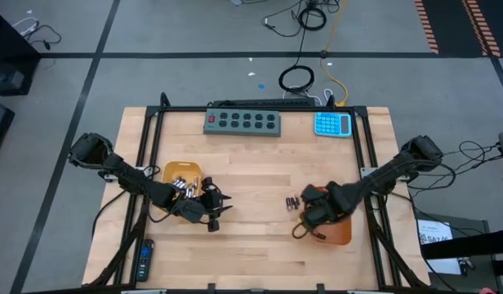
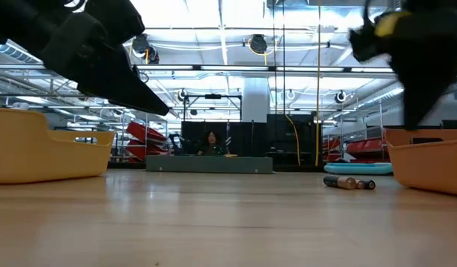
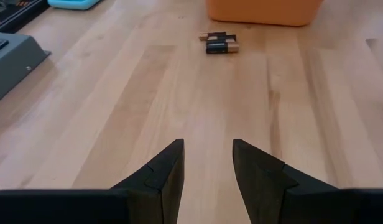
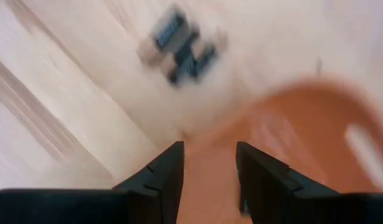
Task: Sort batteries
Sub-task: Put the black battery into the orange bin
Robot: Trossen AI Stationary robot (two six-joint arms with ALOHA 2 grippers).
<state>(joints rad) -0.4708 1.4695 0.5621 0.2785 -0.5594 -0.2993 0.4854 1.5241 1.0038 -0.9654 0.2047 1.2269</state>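
Two or three small dark batteries (image 1: 292,202) lie on the wooden table between the trays; they also show in the left wrist view (image 3: 219,43), the right wrist view (image 4: 182,43) and the low view (image 2: 349,182). Several silvery batteries (image 1: 183,185) lie in the yellow tray (image 1: 168,171). My left gripper (image 1: 221,206) is open and empty just right of that tray, low over the table, pointing toward the loose batteries. My right gripper (image 1: 303,219) is open and empty over the left rim of the orange tray (image 1: 341,234), pointing down.
A grey power strip (image 1: 243,122) and a blue calculator (image 1: 332,124) lie at the table's far edge. A black remote (image 1: 145,260) lies at the near left corner. Bare wood lies between the two trays. A person (image 2: 211,141) shows far behind the table.
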